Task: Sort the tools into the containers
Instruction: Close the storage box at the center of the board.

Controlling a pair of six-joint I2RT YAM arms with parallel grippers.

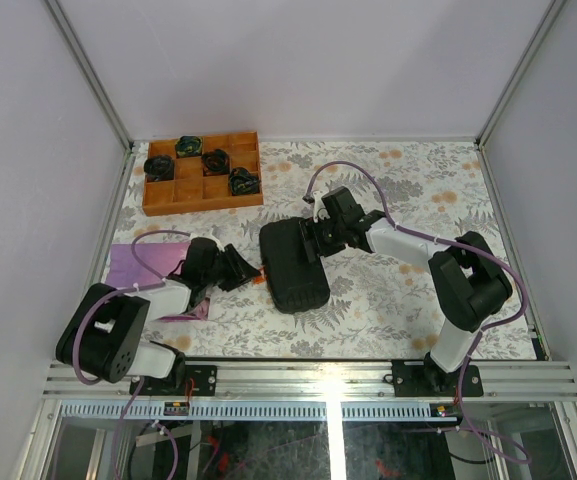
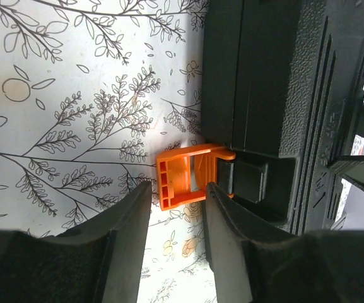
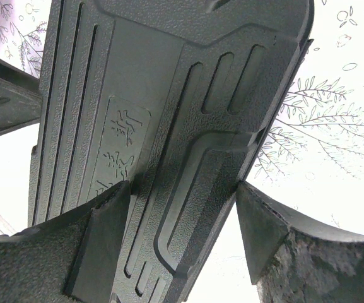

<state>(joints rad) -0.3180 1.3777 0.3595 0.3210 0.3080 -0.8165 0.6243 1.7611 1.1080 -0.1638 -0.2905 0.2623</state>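
Note:
The container, a black hard tool case (image 1: 293, 268), lies closed on the floral table top. Its orange latch (image 2: 180, 173) stands flipped out from the case's side (image 2: 276, 76). My left gripper (image 2: 178, 192) is open, with the latch's free end between its fingertips (image 2: 128, 221); the right one touches it and a narrow gap shows on the left. My right gripper (image 3: 178, 192) straddles the far right corner of the case (image 3: 169, 95), one pad on the textured lid, the other against the edge. No tools show in any view.
A brown wooden compartment tray (image 1: 158, 198) at the back left holds several dark round items. A purple cloth (image 1: 133, 265) lies under the left arm. Metal frame posts and pale walls close in the table's sides.

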